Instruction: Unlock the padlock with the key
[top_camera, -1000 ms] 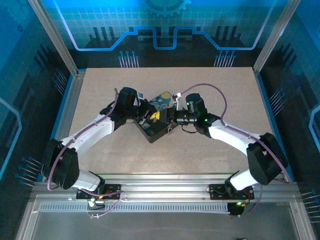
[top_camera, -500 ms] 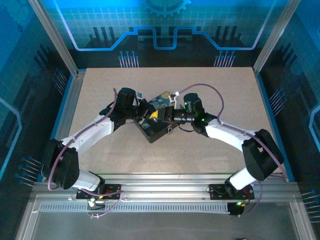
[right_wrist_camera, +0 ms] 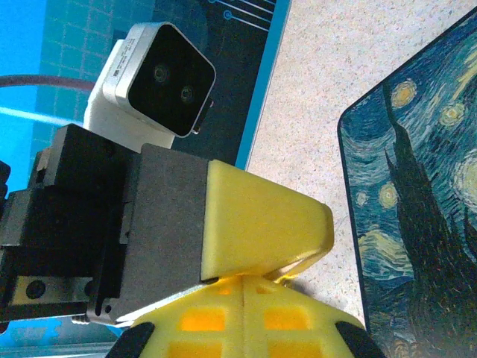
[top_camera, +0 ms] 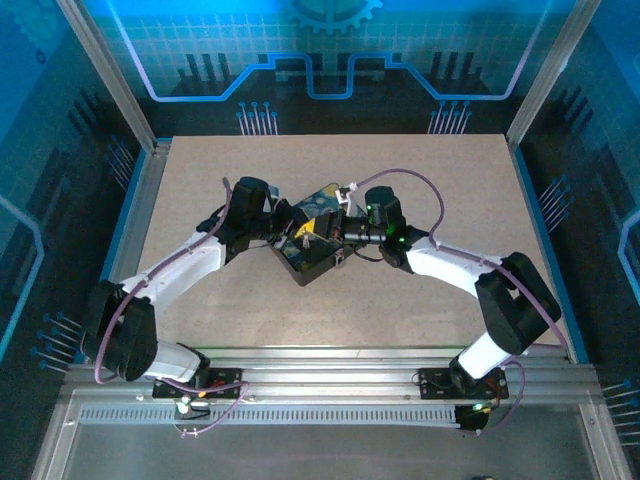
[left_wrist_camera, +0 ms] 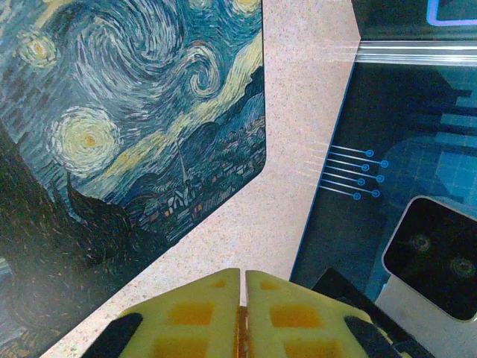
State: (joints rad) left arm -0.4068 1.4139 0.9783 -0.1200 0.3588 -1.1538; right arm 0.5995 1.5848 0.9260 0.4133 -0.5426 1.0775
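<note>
Over the box (top_camera: 312, 265), left fingers (left_wrist_camera: 194, 317) and right fingers (right_wrist_camera: 201, 322) meet, closed.

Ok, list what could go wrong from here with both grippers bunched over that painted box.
1. The right gripper crowds the left gripper tip to tip, both with jaws shut. Any further push could knock them together or jam them.
2. A small pale loop, possibly the key, shows right at the tips. If the grip on it is poor, it could slip and drop onto the box lid or the table.
</note>
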